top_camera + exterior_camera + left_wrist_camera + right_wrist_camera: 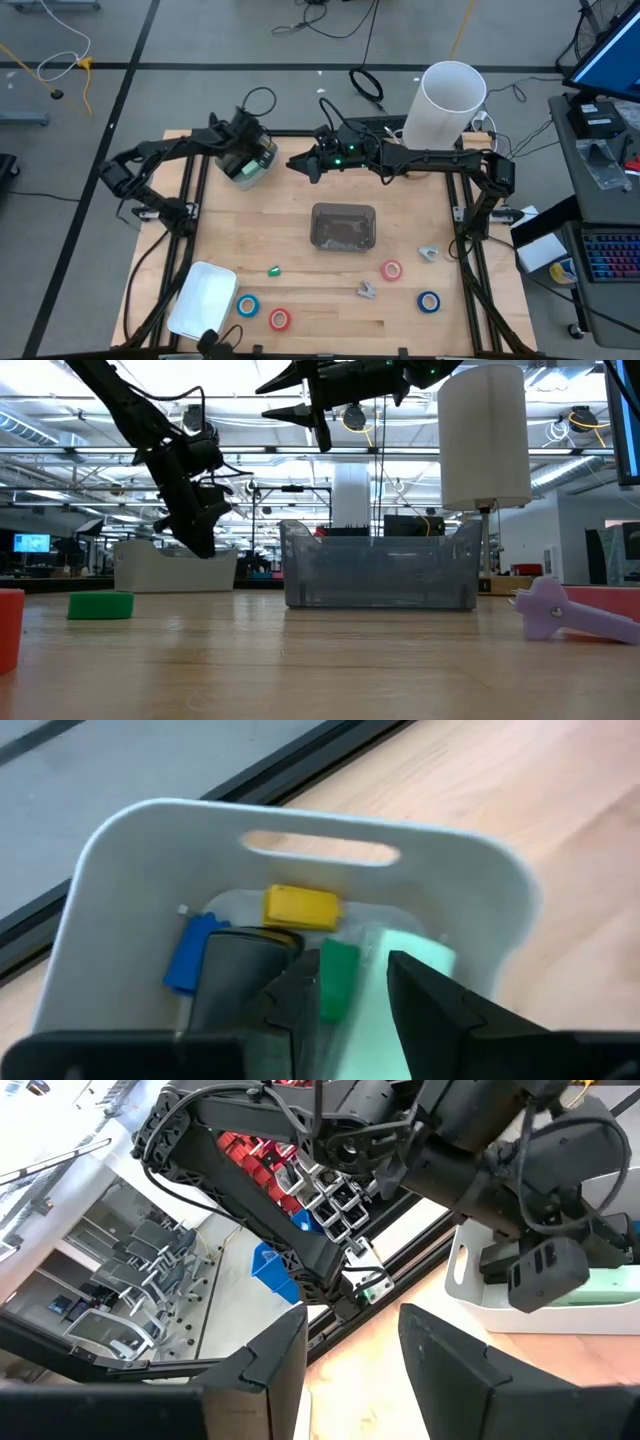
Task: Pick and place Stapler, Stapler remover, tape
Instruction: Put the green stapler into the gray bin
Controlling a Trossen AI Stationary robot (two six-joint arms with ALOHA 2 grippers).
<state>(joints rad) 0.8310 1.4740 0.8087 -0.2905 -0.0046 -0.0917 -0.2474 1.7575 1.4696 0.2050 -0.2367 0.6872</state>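
1. Over the far-left part of the pale wooden table [330, 330], the left arm reaches in from the side and tips its left gripper [245, 160] down into a white plastic bin with a slotted handle [320, 847].
2. Beside it, the right arm stretches level across the far edge, high above the wood, with the right gripper [297, 163] pointing at the left arm. Its fingers stand apart with nothing between them.
3. A clear plastic box [343, 226] stands at the table's centre, and a tall white cylinder [450, 100] stands at the far right.
4. The left wrist view looks into the bin. The small mint-green oblong stapler [420, 955] sits there right at the left gripper, beside small yellow, blue and green items. Whether the gripper grips the stapler or has let go, I cannot tell.
5. The right wrist view shows the bin from outside, with the stapler's mint edge showing inside it.
6. Only the high view shows all four tape rolls lying flat on the near half of the table: a blue ring [247, 305] just beside a red ring [279, 319] on the left, and a red ring [391, 270] and a blue ring [429, 301] on the right.
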